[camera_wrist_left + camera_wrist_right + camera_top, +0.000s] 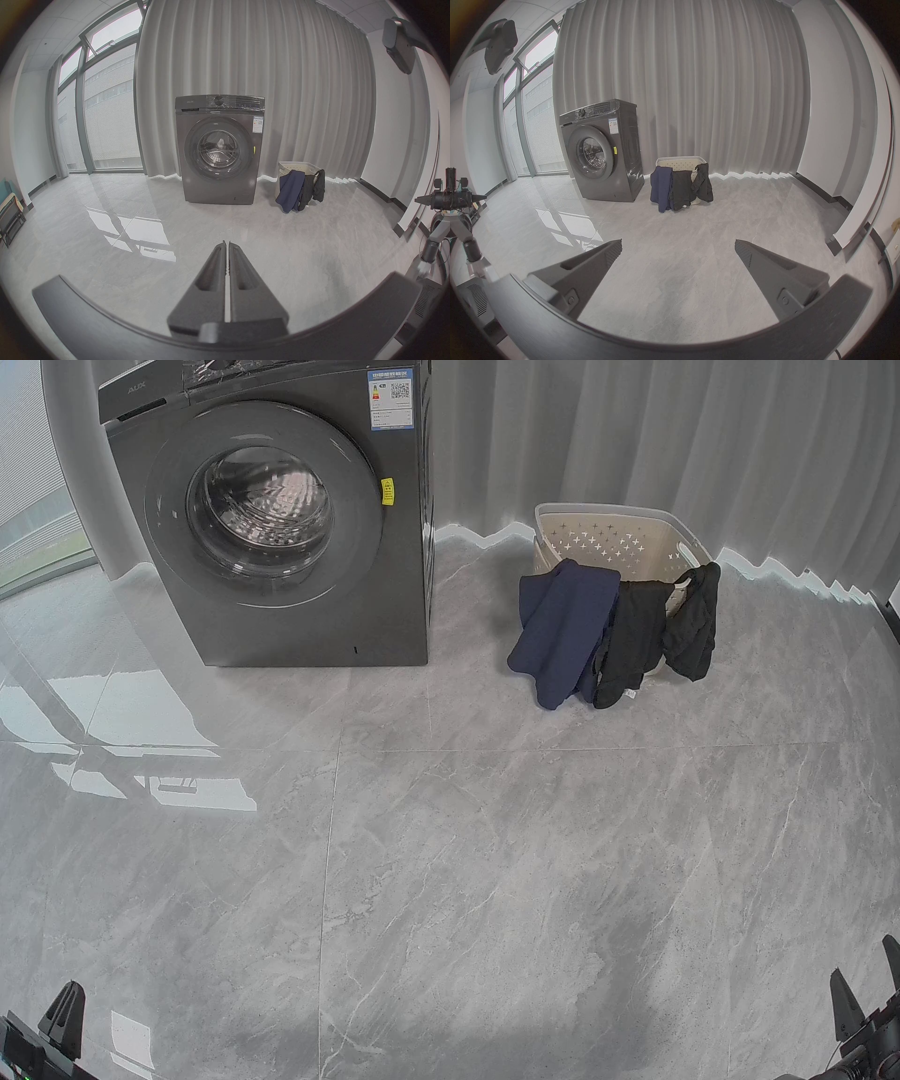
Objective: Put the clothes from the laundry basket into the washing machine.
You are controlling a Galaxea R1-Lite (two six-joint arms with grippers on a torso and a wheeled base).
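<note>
A dark grey washing machine (281, 510) stands on the floor at the far left, its round door closed. To its right sits a cream laundry basket (609, 538) against the curtain. A navy garment (562, 632) and two black garments (637, 637) hang over the basket's front rim onto the floor. My left gripper (227, 246) is shut with nothing in it, low at the near left, far from both. My right gripper (678, 248) is open and empty at the near right, pointing toward the basket (679, 164) and the machine (600, 150).
Glossy grey floor tiles (450, 885) stretch between me and the machine. A pale curtain (656, 435) runs along the back wall. Tall windows (103, 103) are on the left, and a white wall with a dark skirting is on the right.
</note>
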